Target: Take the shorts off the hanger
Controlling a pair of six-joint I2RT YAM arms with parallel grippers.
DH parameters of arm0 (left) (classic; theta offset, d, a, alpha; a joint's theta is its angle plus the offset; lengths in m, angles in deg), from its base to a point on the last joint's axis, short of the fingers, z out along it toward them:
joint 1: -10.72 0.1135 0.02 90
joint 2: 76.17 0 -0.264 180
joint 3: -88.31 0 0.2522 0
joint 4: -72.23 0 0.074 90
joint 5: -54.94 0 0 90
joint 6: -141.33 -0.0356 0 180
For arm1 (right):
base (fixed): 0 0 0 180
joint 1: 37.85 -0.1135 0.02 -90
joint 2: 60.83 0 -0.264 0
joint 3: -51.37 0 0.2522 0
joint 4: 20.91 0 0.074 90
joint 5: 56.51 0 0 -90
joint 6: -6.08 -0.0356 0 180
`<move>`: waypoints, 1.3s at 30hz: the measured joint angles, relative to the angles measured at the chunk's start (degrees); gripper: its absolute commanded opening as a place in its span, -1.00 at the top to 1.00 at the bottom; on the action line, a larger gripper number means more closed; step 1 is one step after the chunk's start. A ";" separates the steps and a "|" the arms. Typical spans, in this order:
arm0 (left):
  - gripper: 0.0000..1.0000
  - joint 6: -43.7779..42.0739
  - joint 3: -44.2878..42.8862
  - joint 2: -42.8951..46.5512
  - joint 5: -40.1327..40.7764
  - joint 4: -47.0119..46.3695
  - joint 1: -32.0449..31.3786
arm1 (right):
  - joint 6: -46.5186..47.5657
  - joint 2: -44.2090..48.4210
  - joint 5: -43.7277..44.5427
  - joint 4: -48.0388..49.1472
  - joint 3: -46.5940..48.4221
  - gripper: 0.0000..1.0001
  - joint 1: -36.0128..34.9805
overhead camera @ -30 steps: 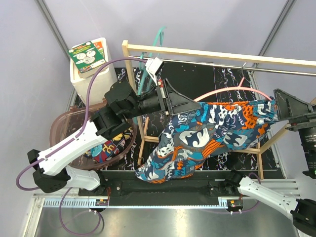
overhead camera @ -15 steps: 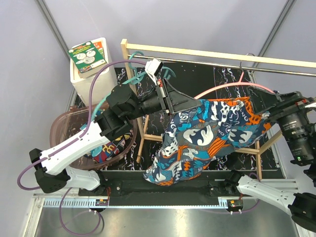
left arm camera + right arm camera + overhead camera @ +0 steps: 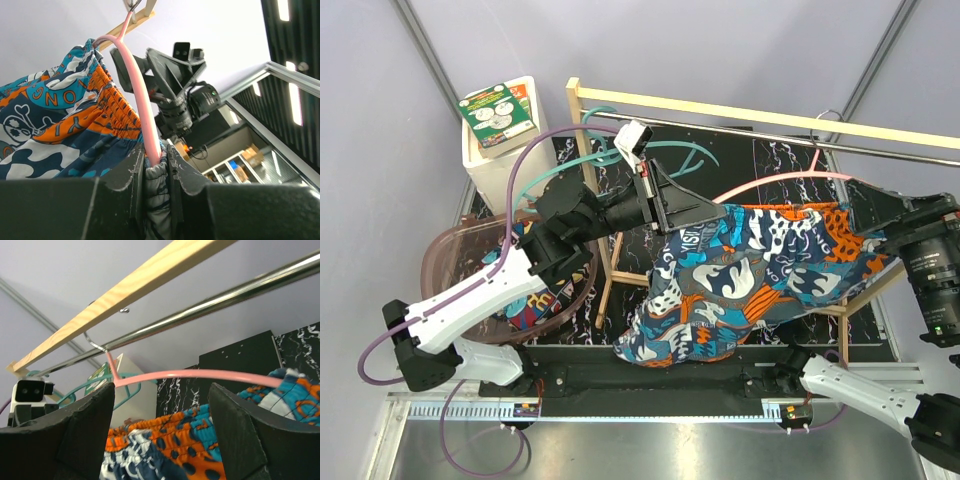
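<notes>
The teal, orange and white shorts [image 3: 750, 280] hang from a pink hanger [image 3: 790, 180] hooked on the metal rod [image 3: 740, 127]. My left gripper [image 3: 672, 207] is shut on the hanger's left end and the waistband; the left wrist view shows its jaws [image 3: 156, 165] pinching the pink hanger [image 3: 137, 95] and grey fabric. My right gripper [image 3: 882, 228] is open at the waistband's right end. In the right wrist view its jaws [image 3: 160, 435] stand wide apart, with the shorts [image 3: 170, 440] and pink hanger [image 3: 200, 374] beyond them. The comic-print shorts [image 3: 535, 305] lie in the brown tub [image 3: 450, 270].
A wooden rack frame [image 3: 720, 105] carries the rod. An empty teal hanger [image 3: 620, 150] hangs on the rod at the left, swung out. A white bin [image 3: 490, 160] with a green box on top stands at the back left.
The pink hanger's hook has stayed at about the same place on the rod. The teal hanger has swung out into view. The right gripper has shifted slightly at the waistband's right end.
</notes>
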 measured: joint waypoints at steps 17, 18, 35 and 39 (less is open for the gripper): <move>1.00 1.42 0.02 -1.05 -7.13 -0.37 1.86 | 3.56 -1.03 11.65 0.04 4.11 -0.23 0.00; 1.00 0.83 -0.31 -1.05 -7.43 0.68 1.90 | 3.74 -1.42 11.82 0.15 4.48 -0.22 0.00; 1.00 0.39 -0.07 1.42 -9.16 2.82 2.89 | 6.43 -7.34 13.20 0.04 4.87 -0.09 0.00; 1.00 5.51 0.50 0.96 -9.66 0.11 3.26 | 6.54 -7.74 13.22 -0.02 4.90 -0.09 0.00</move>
